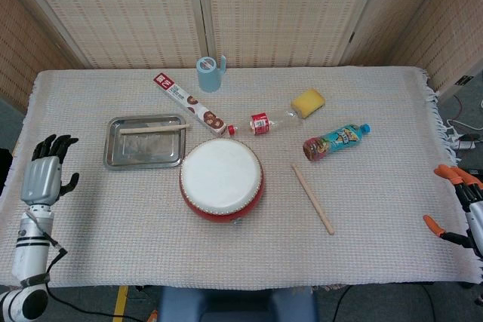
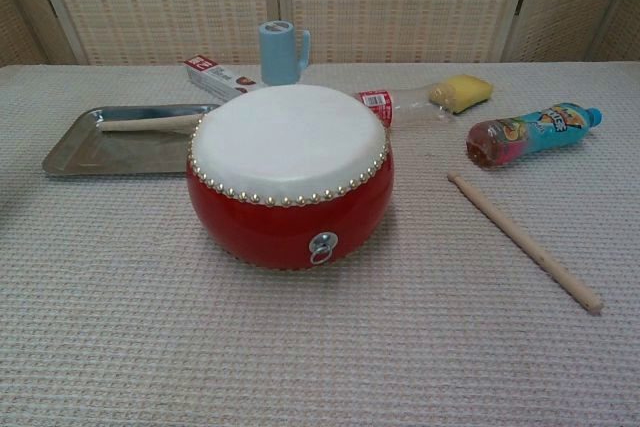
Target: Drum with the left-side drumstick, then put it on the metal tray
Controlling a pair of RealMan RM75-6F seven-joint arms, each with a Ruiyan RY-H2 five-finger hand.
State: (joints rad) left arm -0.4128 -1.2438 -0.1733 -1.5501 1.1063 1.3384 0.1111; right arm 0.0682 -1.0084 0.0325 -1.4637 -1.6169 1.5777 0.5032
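A wooden drumstick (image 1: 153,128) (image 2: 148,123) lies in the metal tray (image 1: 143,153) (image 2: 90,152), along its far side. The red drum (image 1: 222,179) (image 2: 290,174) with a white skin stands just right of the tray. My left hand (image 1: 45,179) hovers near the table's left edge, well clear of the tray, fingers spread and holding nothing. My right hand (image 1: 459,205), with orange fingertips, is at the table's right edge, fingers apart and empty. Neither hand shows in the chest view.
A second drumstick (image 1: 312,198) (image 2: 523,240) lies right of the drum. Behind it are a colourful bottle (image 1: 336,141), a yellow sponge (image 1: 308,101), a small clear bottle (image 1: 268,121), a biscuit box (image 1: 189,102) and a blue cup (image 1: 208,73).
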